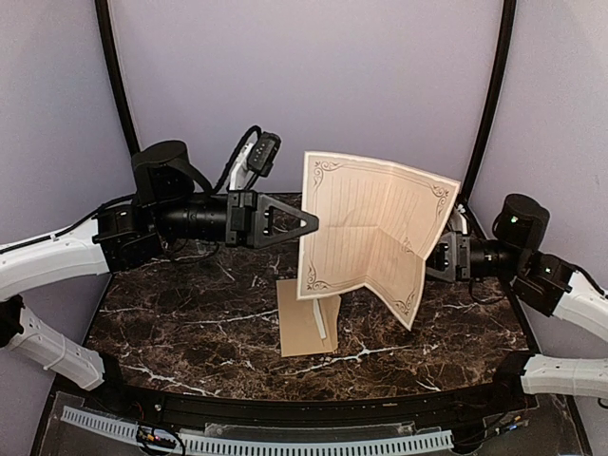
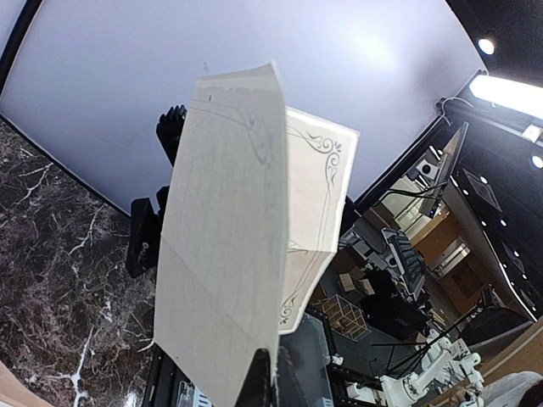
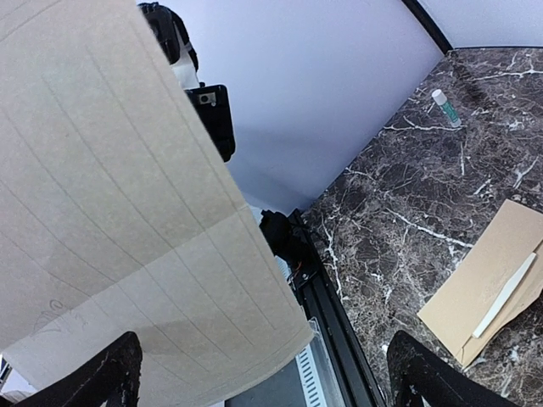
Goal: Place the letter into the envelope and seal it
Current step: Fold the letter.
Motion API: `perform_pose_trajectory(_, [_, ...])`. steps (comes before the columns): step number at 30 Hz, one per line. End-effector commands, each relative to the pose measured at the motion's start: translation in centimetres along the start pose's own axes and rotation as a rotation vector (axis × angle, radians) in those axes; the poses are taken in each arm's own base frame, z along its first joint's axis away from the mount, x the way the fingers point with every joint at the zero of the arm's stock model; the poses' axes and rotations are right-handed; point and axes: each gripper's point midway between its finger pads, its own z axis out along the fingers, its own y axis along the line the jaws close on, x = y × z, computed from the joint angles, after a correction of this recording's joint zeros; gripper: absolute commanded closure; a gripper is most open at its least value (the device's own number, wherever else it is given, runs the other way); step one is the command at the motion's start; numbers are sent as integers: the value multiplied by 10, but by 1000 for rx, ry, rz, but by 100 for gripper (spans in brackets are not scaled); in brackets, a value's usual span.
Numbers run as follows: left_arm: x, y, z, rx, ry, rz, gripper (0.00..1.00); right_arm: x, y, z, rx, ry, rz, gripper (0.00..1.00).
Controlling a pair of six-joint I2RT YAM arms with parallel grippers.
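While the left end effector (image 1: 312, 224) clenches the creased cream bordered paper letter (image 1: 370, 228) upright, the wide-open right end effector (image 3: 267, 377) should pinch its right edge squarely, keeping creases aligned.

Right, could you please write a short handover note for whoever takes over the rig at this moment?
Left gripper: shut on the left edge of the letter, holding it up in the air over the table.
Right gripper: open at the letter's right side, gripping nothing.
Letter: unfolded and bowed along its creases, printed side towards the top camera.
Envelope: flat on the table below the letter, with neither gripper on it.
Done: the letter is lifted.
Left: probably fold the letter, slide it into the envelope, and seal the flap.
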Motion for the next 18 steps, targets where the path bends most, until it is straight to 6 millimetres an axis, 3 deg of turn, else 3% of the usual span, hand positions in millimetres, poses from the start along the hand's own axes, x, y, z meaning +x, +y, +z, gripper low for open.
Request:
perform_pose_trajectory(1, [0, -5, -1, 34, -3, 12, 100, -22, 30, 4, -82, -65, -65, 3])
perform_pose_trajectory(4, [1, -5, 0, 43, 6, 11, 100, -24, 39, 9, -116, -69, -77, 6])
perform_pose_trajectory(18, [8, -12, 5, 109, 51, 6, 100, -21, 44, 38, -157, -20, -92, 15])
